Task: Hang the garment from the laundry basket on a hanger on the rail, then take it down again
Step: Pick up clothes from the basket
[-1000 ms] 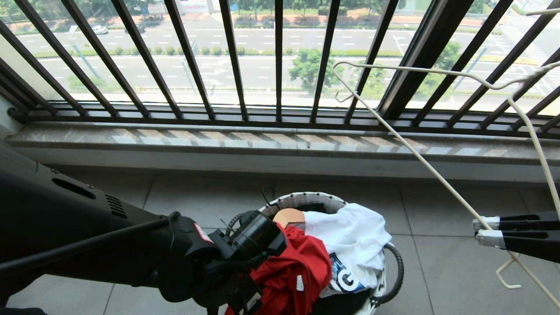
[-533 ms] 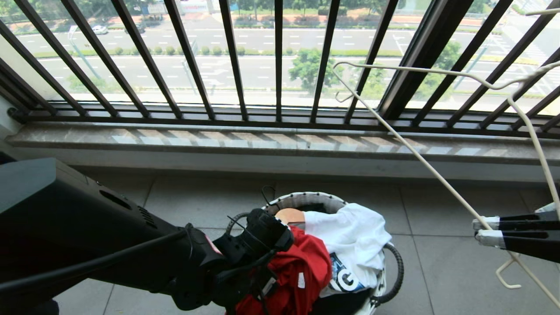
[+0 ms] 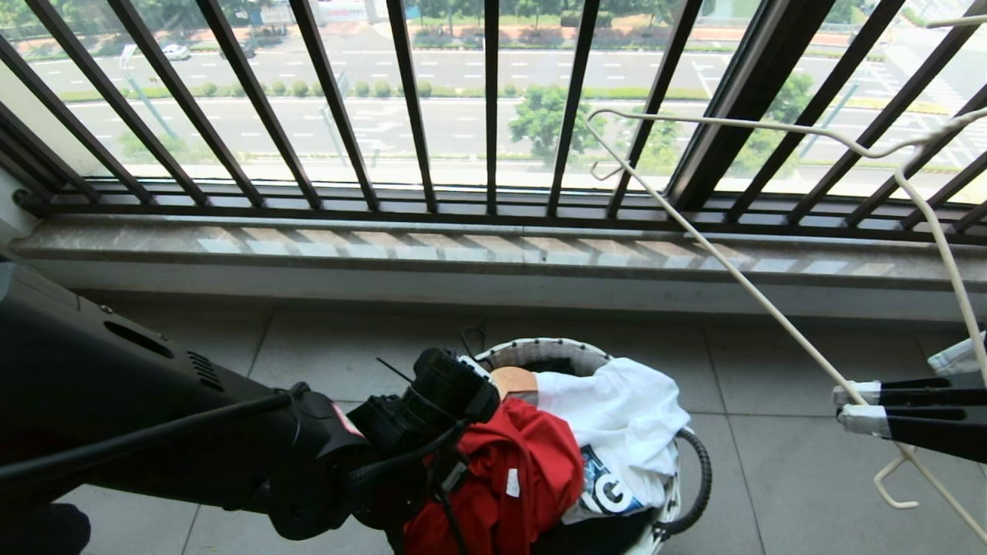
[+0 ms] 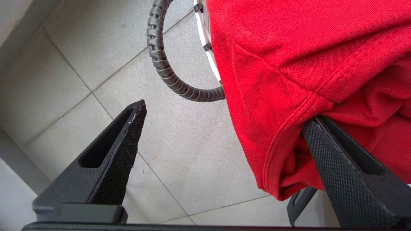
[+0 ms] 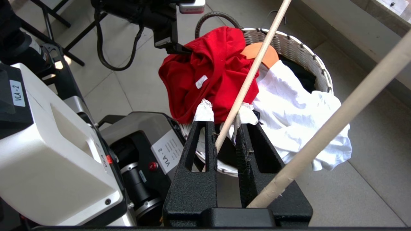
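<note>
Head view: the left gripper (image 3: 432,493) is down at the basket (image 3: 540,353), over the red shirt (image 3: 532,478) heaped on top.

Left wrist: jaws wide, one finger (image 4: 340,166) poking into a hem fold; closing now might pinch only that edge and slip.

Right wrist: the right gripper (image 5: 224,128) pinches the hanger (image 5: 253,70).

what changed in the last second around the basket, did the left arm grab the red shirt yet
Not yet. The left tool shifted and turned at the near left side of the laundry basket, and now stands open with the hem of the red T-shirt between its fingers, not clamped. The shirt's folds shifted slightly. The right tool kept still, shut on the white hanger. Basket and white garment stayed put.
</note>
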